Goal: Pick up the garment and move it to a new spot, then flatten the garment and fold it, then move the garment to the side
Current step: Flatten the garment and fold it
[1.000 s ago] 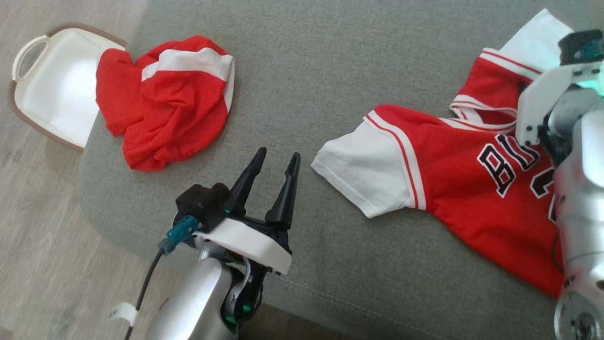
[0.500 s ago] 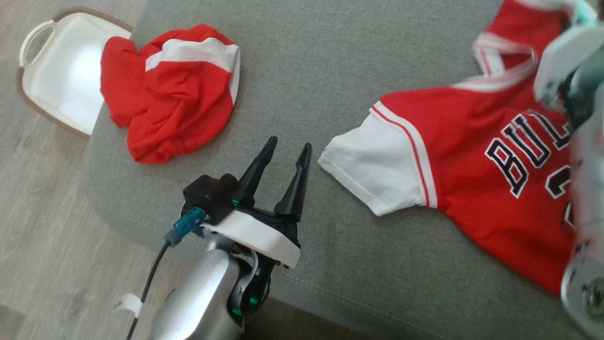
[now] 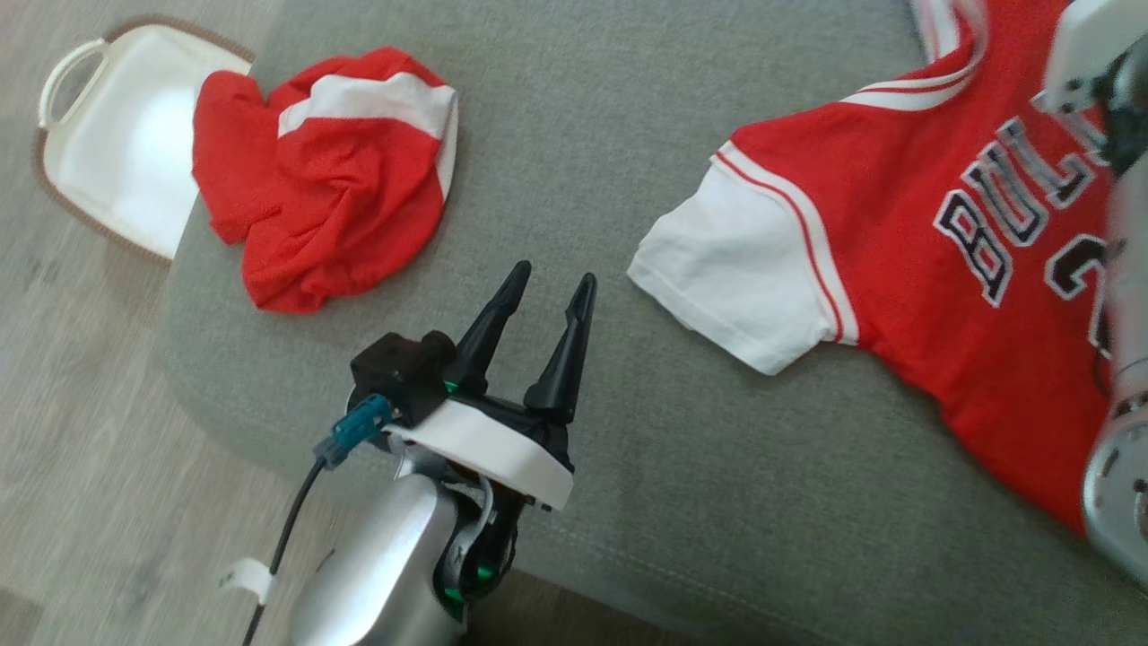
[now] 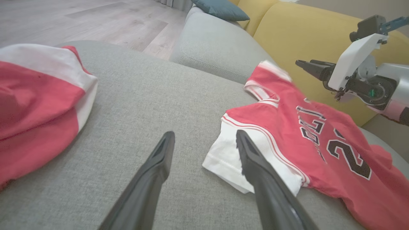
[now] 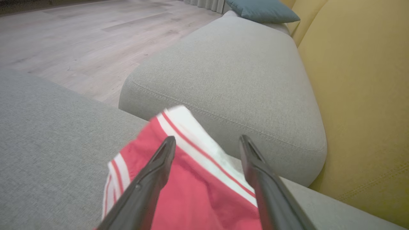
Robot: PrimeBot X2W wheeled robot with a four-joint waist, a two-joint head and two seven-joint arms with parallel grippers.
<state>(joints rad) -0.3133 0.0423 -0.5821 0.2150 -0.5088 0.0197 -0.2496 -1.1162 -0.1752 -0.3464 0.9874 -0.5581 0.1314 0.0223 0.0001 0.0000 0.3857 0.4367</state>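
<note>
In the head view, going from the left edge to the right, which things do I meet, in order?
White handled basket → crumpled red-and-white garment → left gripper → red jersey with white sleeve.

jersey (image 3: 897, 224) top unfolded, right tool (image 5: 207, 138) let go

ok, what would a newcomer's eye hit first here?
The red Bulls jersey, white sleeve out, spread on the grey sofa cushion at the head view's right. Next, the crumpled red-and-white garment at upper left, by a white basket, with the open left gripper hovering between the two.
</note>
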